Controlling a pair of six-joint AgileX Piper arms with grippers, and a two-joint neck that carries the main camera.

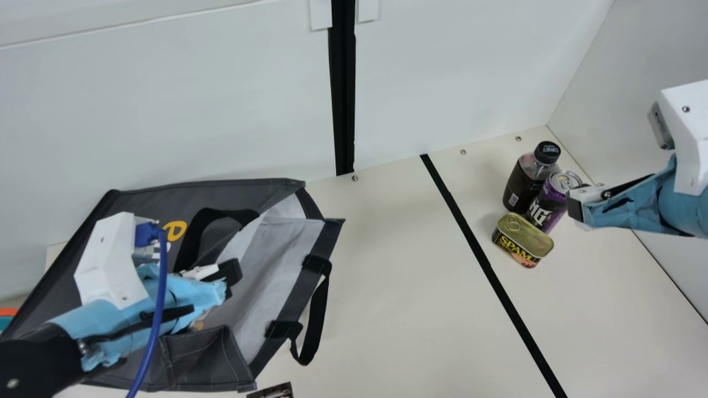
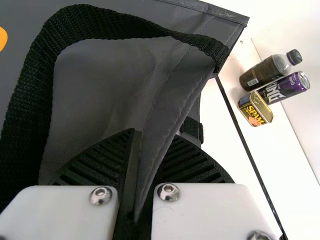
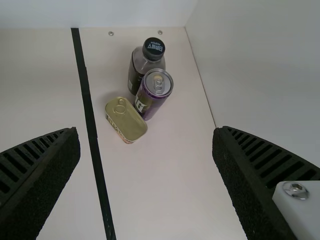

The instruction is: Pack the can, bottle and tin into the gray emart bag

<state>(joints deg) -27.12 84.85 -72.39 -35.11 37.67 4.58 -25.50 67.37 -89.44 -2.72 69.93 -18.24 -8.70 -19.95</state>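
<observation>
1. The squat rectangular metal tin with a gold ring-pull lid [image 1: 522, 241] stood on the cream worktop [image 1: 387, 276], right of the black strip [image 1: 489, 271] in the main view. It was probably dense for its size and rigid; its long side walls, below the rim, looked the best hold, with the ring pull left alone.
2. Just beside it, the slim purple metal can with a silver top [image 1: 545, 207] stood upright. It was likely fairly heavy if full, smooth enough to slip, and thin-walled, so a moderate squeeze around mid-body seemed right.
3. The dark plastic bottle with a black screw cap [image 1: 522, 182] stood upright close behind the can. Its wall would probably give a little; the body below the shoulder promised a steadier grip than the cap. Whether the three touched, I could not tell.
4. The right pincer [image 3: 146, 131] was released, its fingers spread wide with nothing between them. With can and bottle so close, the tin, at the near side of the group, seemed the easiest first pick.
5. Well apart, on the other side of the strip, lay the gray fabric emart bag [image 1: 166, 202], its pale lining [image 1: 271, 265] showing at the mouth. It was soft and likely to sag shut if let go.
6. The left pincer [image 2: 154, 134] was grasping a fold of that fabric near the mouth.
</observation>
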